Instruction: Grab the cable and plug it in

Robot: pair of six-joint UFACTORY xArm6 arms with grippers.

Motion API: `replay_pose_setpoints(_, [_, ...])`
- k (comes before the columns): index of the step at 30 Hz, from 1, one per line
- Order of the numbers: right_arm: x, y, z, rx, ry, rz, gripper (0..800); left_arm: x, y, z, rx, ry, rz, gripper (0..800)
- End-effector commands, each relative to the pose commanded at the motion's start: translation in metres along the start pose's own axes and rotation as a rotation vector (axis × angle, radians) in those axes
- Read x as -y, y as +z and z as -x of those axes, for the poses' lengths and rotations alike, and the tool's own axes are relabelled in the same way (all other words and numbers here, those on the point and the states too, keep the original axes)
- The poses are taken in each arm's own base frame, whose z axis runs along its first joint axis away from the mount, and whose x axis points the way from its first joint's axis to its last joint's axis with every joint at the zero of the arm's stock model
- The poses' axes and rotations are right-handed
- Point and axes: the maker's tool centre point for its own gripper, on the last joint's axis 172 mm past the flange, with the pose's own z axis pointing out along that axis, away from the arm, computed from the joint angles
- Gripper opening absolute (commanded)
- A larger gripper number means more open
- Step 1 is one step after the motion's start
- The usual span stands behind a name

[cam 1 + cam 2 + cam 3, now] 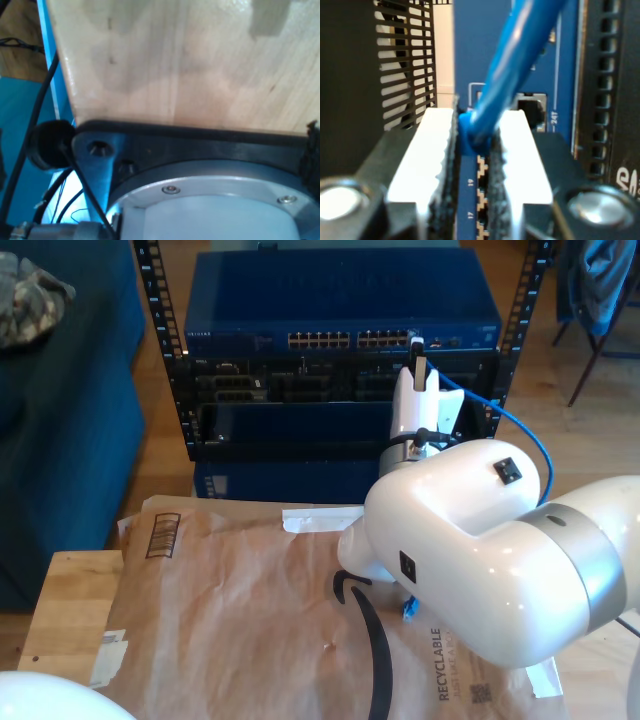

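Wooden tabletop [175, 65] close under my first gripper, its jaws open, brown paper sheet [250, 620] on the table, my second gripper [477, 145] pinching the thin bright-blue cable [515, 65] by its plug at the blue network switch [340, 305] ports, toward the exterior view's right.

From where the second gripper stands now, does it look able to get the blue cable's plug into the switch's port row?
Probably yes: my second gripper is shut on the cable right at the switch, with an open port just ahead and nothing between.
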Motion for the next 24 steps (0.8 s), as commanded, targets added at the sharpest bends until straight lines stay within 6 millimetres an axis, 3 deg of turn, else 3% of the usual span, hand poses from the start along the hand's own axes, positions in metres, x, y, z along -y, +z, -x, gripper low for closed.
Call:
replay_pose_setpoints(9, [0.0024, 0.0089, -0.0025, -0.011, 0.010, -0.019, 0, 0.0000, 0.0000, 0.0000, 0.000, 0.000, 0.000, 800])
replay_pose_setpoints(24, [0.0051, 0.0065, -0.0010, -0.010, 0.012, -0.027, 0, 0.0000, 0.0000, 0.0000, 0.000, -0.002, 0.000, 800])
